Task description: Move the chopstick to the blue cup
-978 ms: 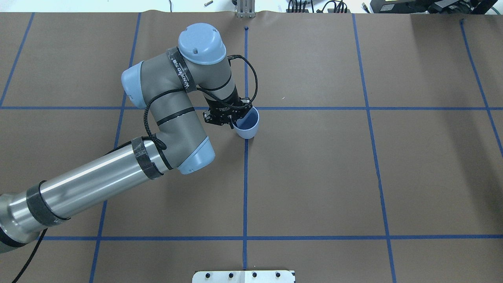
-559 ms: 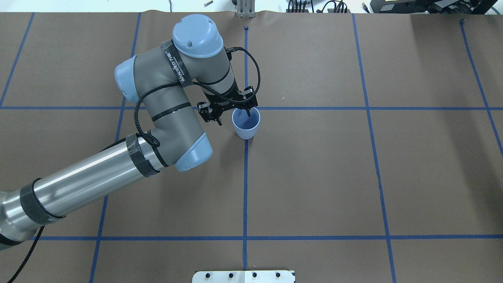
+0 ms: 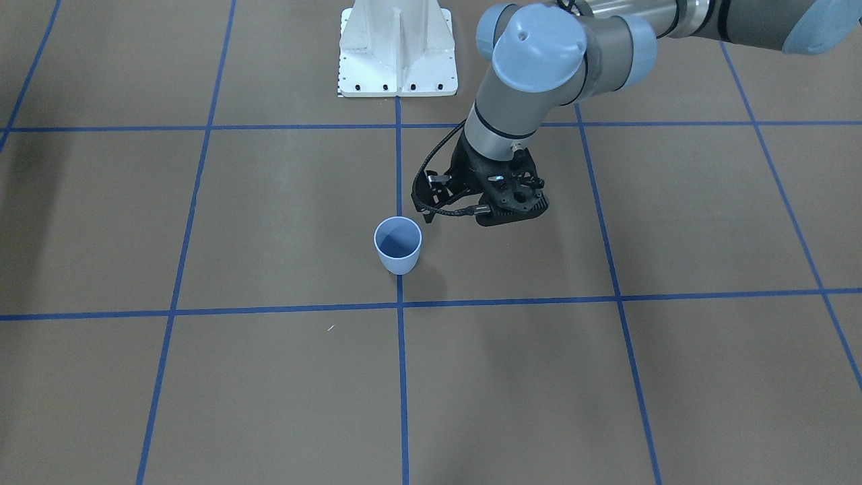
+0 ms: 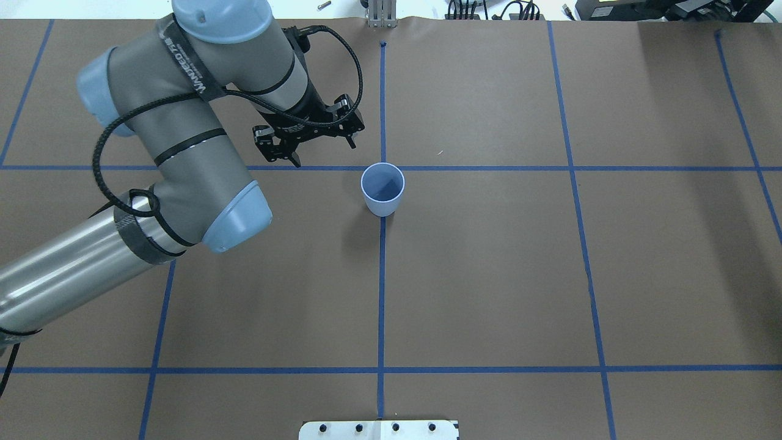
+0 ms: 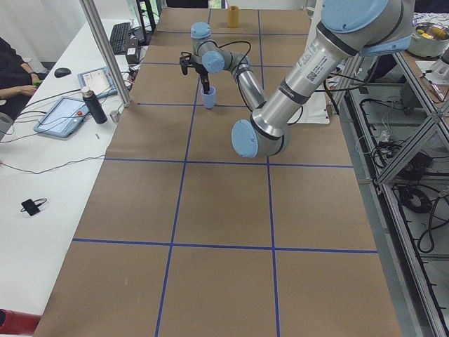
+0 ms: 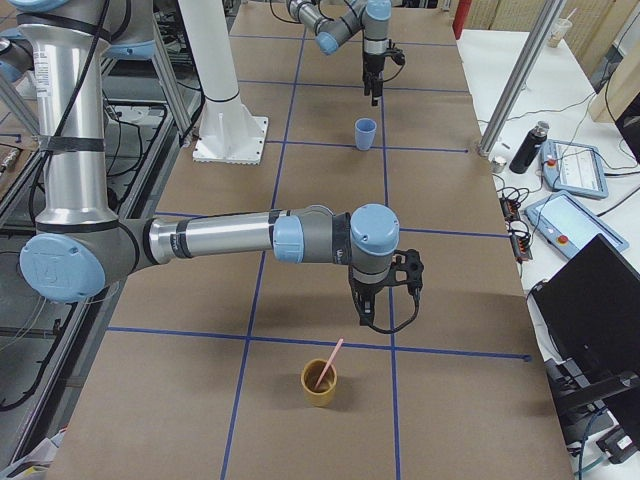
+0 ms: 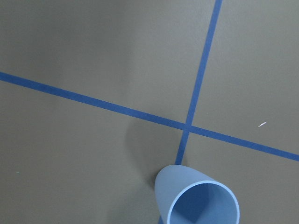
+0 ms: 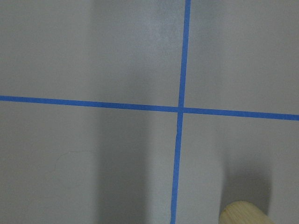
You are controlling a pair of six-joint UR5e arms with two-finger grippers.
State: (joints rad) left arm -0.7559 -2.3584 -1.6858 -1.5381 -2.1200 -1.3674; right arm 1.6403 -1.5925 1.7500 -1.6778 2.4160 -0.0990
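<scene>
Left gripper (image 4: pixel 325 153) gapes wide, empty, near blue cup (image 4: pixel 382 189); chopstick (image 6: pixel 332 358) leans in tan cup (image 6: pixel 319 396). We should pinch it high; lift straight.

Setting: a robotics laboratory test cell.

Indicators:
- The work table (image 4: pixel 489 275) beneath the left gripper (image 4: pixel 325 154) is covered in brown paper and divided into squares by blue tape lines (image 4: pixel 381 293).
- Behind the gripper, on the robot's side, stands a white mounting pedestal (image 3: pixel 397 47).
- Beyond the gripper, across the table, a white bench (image 5: pixel 42 175) carries control tablets (image 5: pixel 66 114), a keyboard (image 5: pixel 121 35) and a black bottle (image 5: pixel 94 107) (a person's dark sleeve (image 5: pixel 10 67) shows at its edge).
- An aluminium frame post (image 5: pixel 105 53) rises from that bench.
- Loose cable bundles (image 5: pixel 414 200) lie on the floor behind the robot.
</scene>
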